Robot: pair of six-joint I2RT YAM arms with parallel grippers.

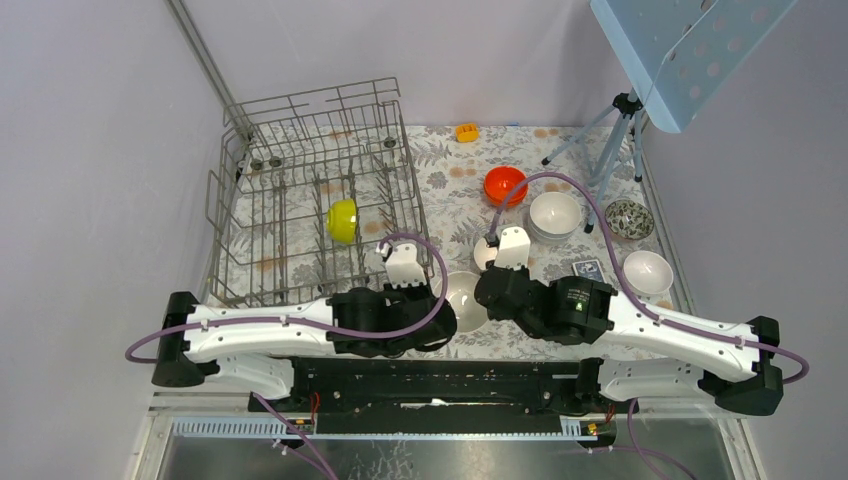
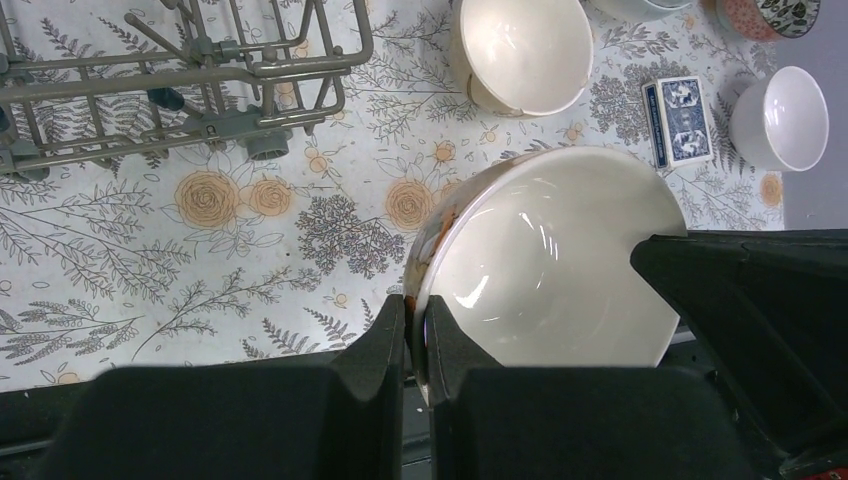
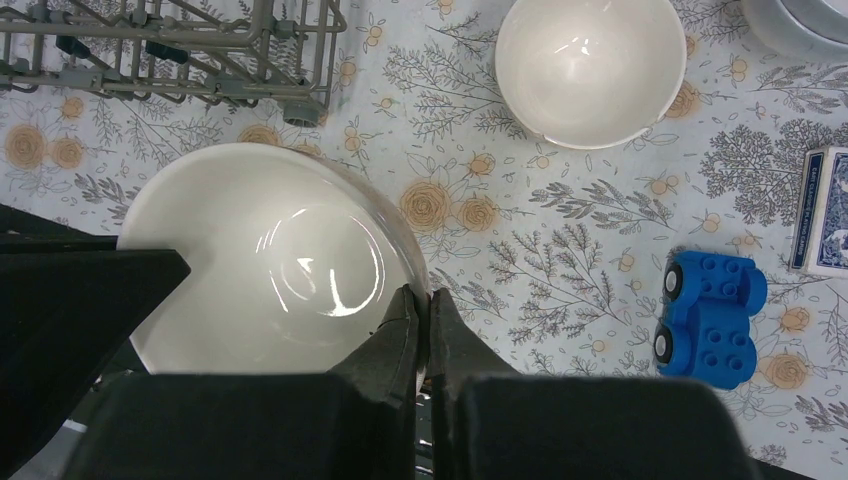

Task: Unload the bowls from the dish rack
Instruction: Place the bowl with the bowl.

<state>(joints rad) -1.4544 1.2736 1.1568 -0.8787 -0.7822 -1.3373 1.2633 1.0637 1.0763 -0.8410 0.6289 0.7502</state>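
Note:
Both grippers hold one bowl (image 1: pixel 463 298), white inside and brown-mottled outside, just right of the dish rack's (image 1: pixel 225 200) near corner. My left gripper (image 2: pixel 418 318) is shut on that bowl's (image 2: pixel 550 260) left rim. The right gripper (image 3: pixel 425 305) is shut on the same bowl's (image 3: pixel 270 260) right rim. A yellow-green bowl (image 1: pixel 342 220) stands on edge inside the rack. On the mat to the right sit an orange-red bowl (image 1: pixel 504 185), a stack of white bowls (image 1: pixel 554 215), a dark mottled bowl (image 1: pixel 629 218) and a single white bowl (image 1: pixel 647 272). Another white bowl (image 3: pixel 590 65) lies just beyond the held one.
A blue toy car (image 3: pixel 708 318) and a blue card deck (image 1: pixel 588 267) lie on the floral mat near the right arm. A small orange toy (image 1: pixel 466 131) sits at the back. A tripod (image 1: pixel 615 140) with a light panel stands at the far right.

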